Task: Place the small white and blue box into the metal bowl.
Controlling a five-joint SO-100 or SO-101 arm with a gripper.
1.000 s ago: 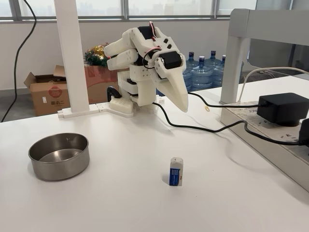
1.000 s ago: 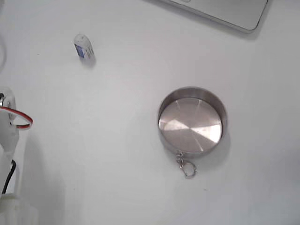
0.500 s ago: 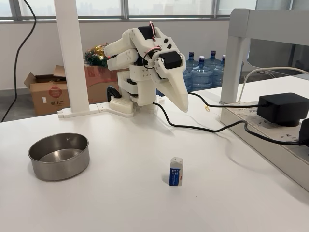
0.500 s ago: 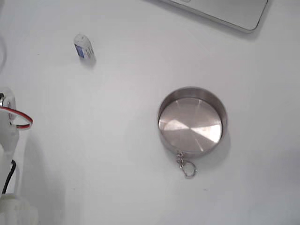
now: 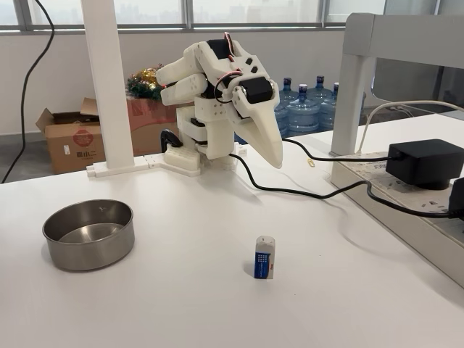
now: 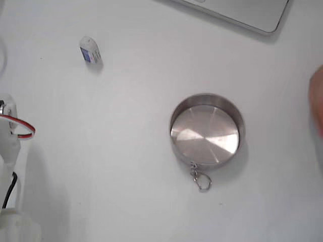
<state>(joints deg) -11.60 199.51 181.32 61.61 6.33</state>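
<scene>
While metal bowl (image 5: 88, 233) sits empty, white/blue box (image 5: 264, 257) upright well apart, hand (image 5: 275, 161) raised, fingers together.

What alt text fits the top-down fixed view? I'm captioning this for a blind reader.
An empty metal bowl with a small key ring at its rim sits right of centre on a white table. The small white and blue box lies apart at upper left, and part of the white robot arm shows at the left edge.
</scene>
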